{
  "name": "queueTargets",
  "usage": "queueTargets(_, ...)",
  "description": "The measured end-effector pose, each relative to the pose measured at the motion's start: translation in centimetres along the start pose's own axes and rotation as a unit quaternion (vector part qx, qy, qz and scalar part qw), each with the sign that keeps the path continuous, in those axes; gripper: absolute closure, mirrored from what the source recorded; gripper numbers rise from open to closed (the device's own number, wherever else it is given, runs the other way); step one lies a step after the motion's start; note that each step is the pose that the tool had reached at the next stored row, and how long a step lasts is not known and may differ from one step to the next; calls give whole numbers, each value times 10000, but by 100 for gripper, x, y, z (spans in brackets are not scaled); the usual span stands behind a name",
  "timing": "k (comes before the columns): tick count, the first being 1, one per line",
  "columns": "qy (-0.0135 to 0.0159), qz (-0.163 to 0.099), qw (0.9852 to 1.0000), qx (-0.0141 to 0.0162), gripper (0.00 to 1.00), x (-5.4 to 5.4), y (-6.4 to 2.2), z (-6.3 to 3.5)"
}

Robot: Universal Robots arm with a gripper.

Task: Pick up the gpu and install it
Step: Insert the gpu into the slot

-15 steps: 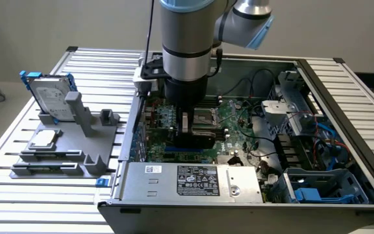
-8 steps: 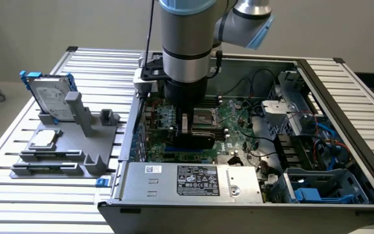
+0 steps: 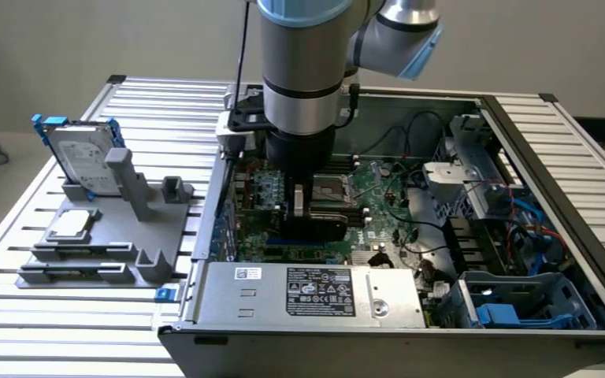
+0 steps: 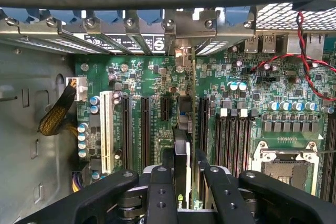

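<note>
The black two-fingered tool point(image 4: 184, 163) is clamped on the gpu point(image 4: 181, 142) — a thin flat card, black shroud on one face and green board on the other. The card is held on edge, upright over the green motherboard point(image 4: 131, 77), probably so its connector edge faces down. It runs parallel to the motherboard's long black expansion slots point(image 4: 144, 129) — whether it has entered one, I cannot tell.
</note>
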State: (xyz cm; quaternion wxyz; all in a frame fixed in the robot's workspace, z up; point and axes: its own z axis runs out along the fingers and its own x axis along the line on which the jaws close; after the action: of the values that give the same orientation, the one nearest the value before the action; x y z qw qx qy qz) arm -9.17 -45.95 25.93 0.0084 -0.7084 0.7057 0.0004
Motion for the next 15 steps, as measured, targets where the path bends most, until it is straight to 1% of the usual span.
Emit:
queueTargets(6, -27, 0, 10000, -1, 73, 16, 0, 9)
queueTargets(12, -40, 1, 10000, -1, 73, 30, 0, 14)
queueTargets(15, -62, 1, 10000, -5, 73, 32, 1, 14)
